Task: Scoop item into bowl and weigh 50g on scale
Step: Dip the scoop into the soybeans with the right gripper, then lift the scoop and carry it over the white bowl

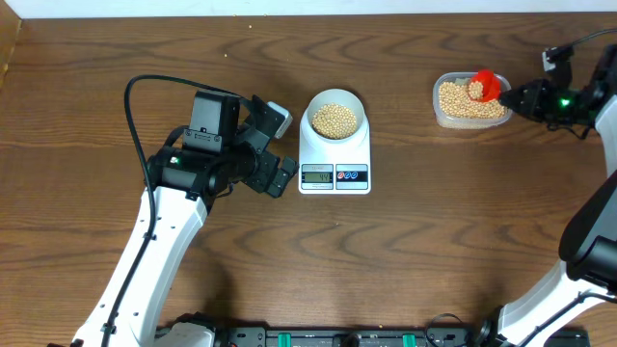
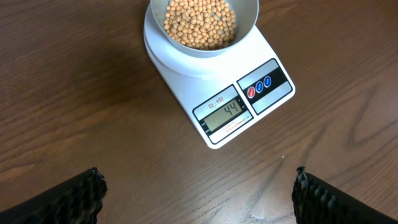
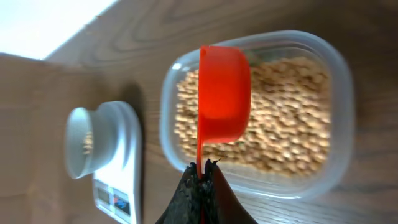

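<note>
The bowl point(image 1: 310, 104) of beans point(image 1: 335, 120) sits on the scale point(image 1: 335, 162), display reading 44. The left fingers point(image 2: 68, 202) stand wide just beside it over the bench point(image 1: 434, 241); the right fingers point(image 3: 200, 186) pinch the handle of a red scoop point(image 3: 224, 93) above the tub point(image 3: 341, 93).

We see a left arm point(image 1: 145, 260) built of long white links with black joint housings, a small green light, and a thin black cable point(image 1: 127, 96) looping off it. Its left fingers point(image 2: 68, 199) are black with a finely ribbed surface. The right arm point(image 1: 588, 246) shows the same white shell and black joints, a green light near the wrist, and narrow black right fingers point(image 3: 186, 199).
</note>
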Robot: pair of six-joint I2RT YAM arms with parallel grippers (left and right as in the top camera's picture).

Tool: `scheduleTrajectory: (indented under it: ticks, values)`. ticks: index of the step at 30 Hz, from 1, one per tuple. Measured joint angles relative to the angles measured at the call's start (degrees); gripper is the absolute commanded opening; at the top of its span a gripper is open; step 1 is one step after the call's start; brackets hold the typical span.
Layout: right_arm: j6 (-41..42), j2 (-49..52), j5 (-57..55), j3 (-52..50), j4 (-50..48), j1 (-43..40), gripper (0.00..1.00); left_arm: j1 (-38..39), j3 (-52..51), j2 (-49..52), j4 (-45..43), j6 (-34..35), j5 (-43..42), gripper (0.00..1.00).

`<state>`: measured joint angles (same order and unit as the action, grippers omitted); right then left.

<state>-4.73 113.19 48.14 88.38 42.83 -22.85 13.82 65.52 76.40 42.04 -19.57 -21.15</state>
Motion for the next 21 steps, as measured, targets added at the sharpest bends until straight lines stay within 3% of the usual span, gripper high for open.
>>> scheduleTrajectory:
  ticks: [10,21]
  values:
    - [-0.96,0.0,12.35,0.0,-1.14,2.51,0.01,0.0,0.0,0.0,0.0,0.0,0.0,0.98]
    - [-1.11,0.02,15.69,0.0,-3.78,12.31,0.01,0.0,0.0,0.0,-0.02,0.0,0.0,0.98]
